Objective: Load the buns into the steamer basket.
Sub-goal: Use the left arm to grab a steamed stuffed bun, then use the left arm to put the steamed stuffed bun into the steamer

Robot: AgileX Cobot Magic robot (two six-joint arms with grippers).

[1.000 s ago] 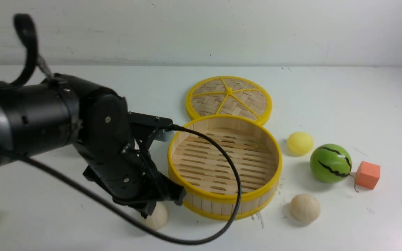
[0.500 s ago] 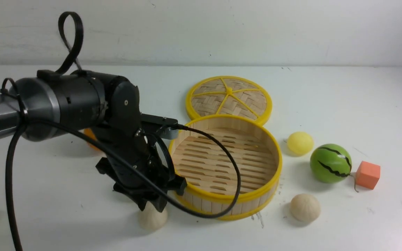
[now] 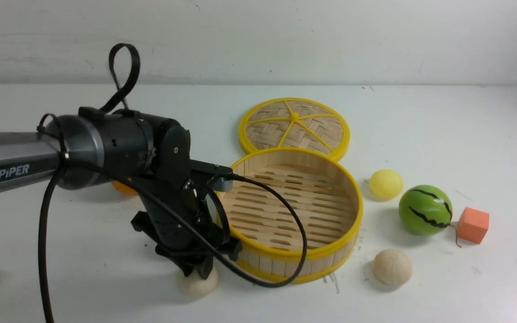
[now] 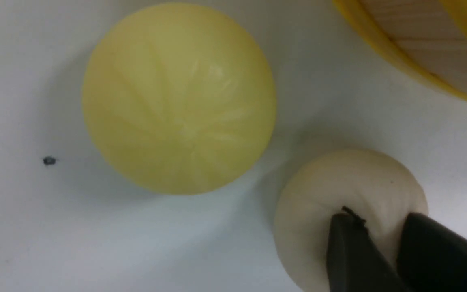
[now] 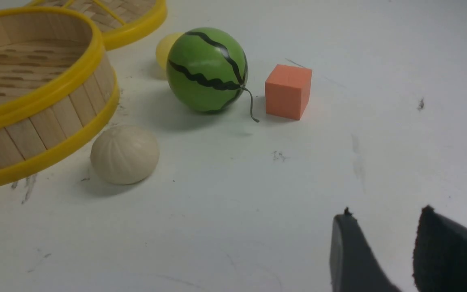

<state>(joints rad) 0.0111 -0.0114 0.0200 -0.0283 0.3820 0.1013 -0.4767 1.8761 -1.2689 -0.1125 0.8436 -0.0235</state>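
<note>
Only one bit of lettering I can actually read here: "PiPER", in pale letters on the dark sleeve of the left arm (image 3: 14, 167); it's in the front view, running along the arm, with a small "i" between two capital Ps; the tiny markings farther along near the wrist look like screws or specks to me, though it's a bit dim there so I can't swear none of them is print; other than that one word, no brand, number, label or sign that I can make out in any of the three views.
</note>
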